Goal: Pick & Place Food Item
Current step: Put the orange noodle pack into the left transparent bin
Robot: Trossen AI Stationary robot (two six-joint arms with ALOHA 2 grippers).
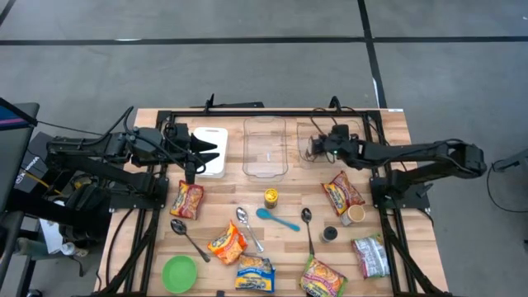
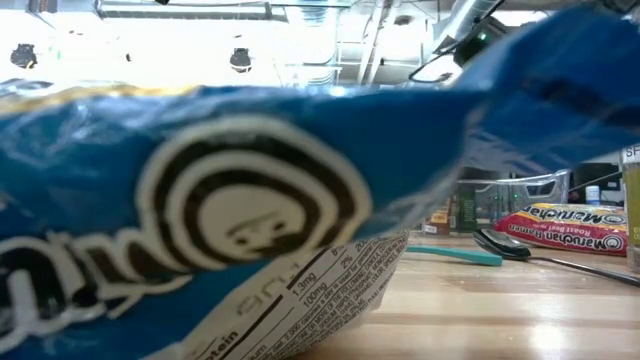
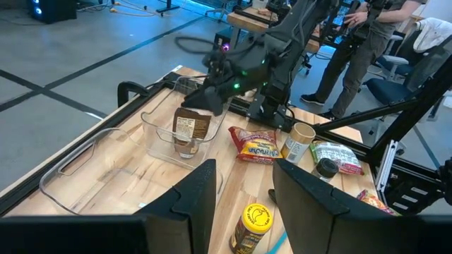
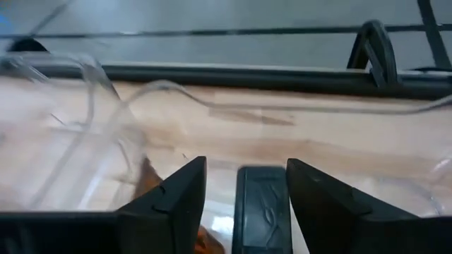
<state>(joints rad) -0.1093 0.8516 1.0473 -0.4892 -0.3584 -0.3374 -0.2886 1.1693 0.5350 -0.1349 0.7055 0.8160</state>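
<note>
A brown packet with a white label stands upright inside the clear container at the table's far right. My right gripper is at the packet's top, above that container. In the right wrist view its fingers stand apart with the packet's dark top edge between them. Light shows between that edge and each finger, wide on one side and thin on the other. My left gripper waits open at the far left, above the white board. My right gripper has its fingers on either side of the packet's top edge, slanting down from the table's right. One finger stands very close to that edge, and I cannot tell whether it touches it.
A second clear container stands at the far middle. Ramen packets, spoons, a yellow jar, a paper cup and a green bowl lie nearer. A blue packet fills the low view. A person stands beyond the table.
</note>
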